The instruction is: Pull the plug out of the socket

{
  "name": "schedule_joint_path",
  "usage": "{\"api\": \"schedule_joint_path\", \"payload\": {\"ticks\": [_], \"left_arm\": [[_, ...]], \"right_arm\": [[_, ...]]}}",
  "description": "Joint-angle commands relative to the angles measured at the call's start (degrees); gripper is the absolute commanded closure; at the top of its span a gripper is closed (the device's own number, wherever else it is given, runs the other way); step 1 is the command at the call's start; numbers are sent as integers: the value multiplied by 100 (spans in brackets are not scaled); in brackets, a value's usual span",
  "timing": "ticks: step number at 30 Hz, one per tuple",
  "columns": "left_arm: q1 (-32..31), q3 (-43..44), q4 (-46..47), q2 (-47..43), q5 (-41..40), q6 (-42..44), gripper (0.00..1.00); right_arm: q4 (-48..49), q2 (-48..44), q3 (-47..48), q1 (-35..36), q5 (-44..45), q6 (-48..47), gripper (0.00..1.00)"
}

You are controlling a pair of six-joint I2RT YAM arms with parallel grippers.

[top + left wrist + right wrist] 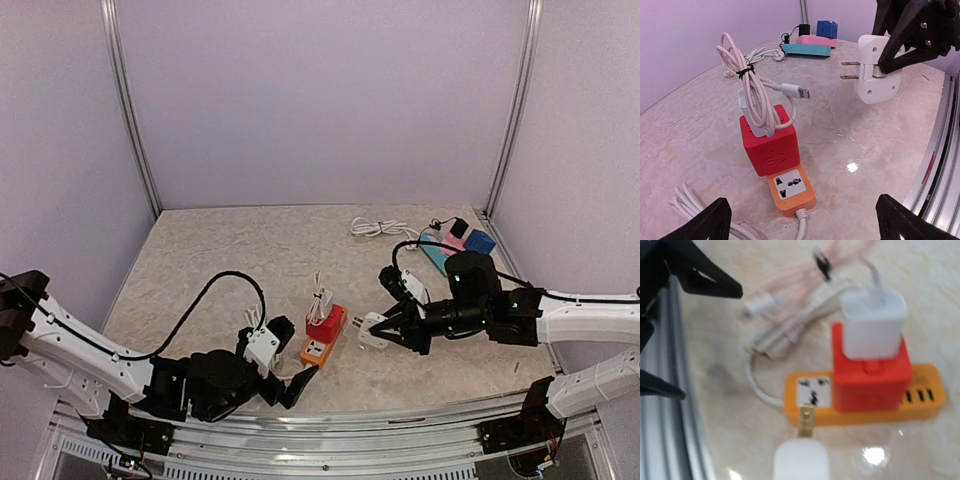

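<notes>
Top external view: the white plug (370,331) is clamped between the fingers of the right gripper (382,330). It sits just right of the orange power strip (320,346) and does not touch it. The strip lies on the table (220,260), its long axis running from the near edge obliquely away and to the right.

Left wrist view: the plug (875,70) hangs above the tabletop with its two flat prongs level. They point back toward the strip's side of the scene. The black fingers (900,47) grip it from above and behind. The vacant socket (790,182) on the near end of the strip (796,202) faces upward with nothing in it.

Right wrist view: the tip of one brass prong overlaps that socket's lower edge, with no orange casing showing between them. The plug body (801,462) is at the bottom edge. Separation is confirmed from the other two views.

Left gripper (805,222): its fingers are spread wide, holding nothing, one on either side of the strip's near end. The left arm is the nearer one to the strip.

Adjacent items: a red cube adapter (771,145) occupies the next position on the strip. It carries a white charger (747,102) with a bundled cable.

Assessment: the plug appears to be already out. Any coming move should carry it rightward, away along the prong axis. A drift left risks knocking the prongs against the strip or the red cube.
</notes>
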Motion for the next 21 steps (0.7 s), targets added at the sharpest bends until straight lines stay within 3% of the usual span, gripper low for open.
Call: {"api": "schedule_joint_path", "payload": {"ticks": [1,7,13,21], "left_arm": [[-317,-163,-1143,-955,290,-255,1],[-380,291,-1859,-2024,1599,274,1],[-310,1033,-2154,-1765,2311,532,12],[-72,1134,-2013,-1642,2688,386,26]], "right_arm": [[-147,-189,353,57,-642,48,100],[-297,54,952,388,-1119,-31,100],[-436,456,1563,959,-1094,-179,100],[-293,575,1929,1457,-1144,-151,100]]}}
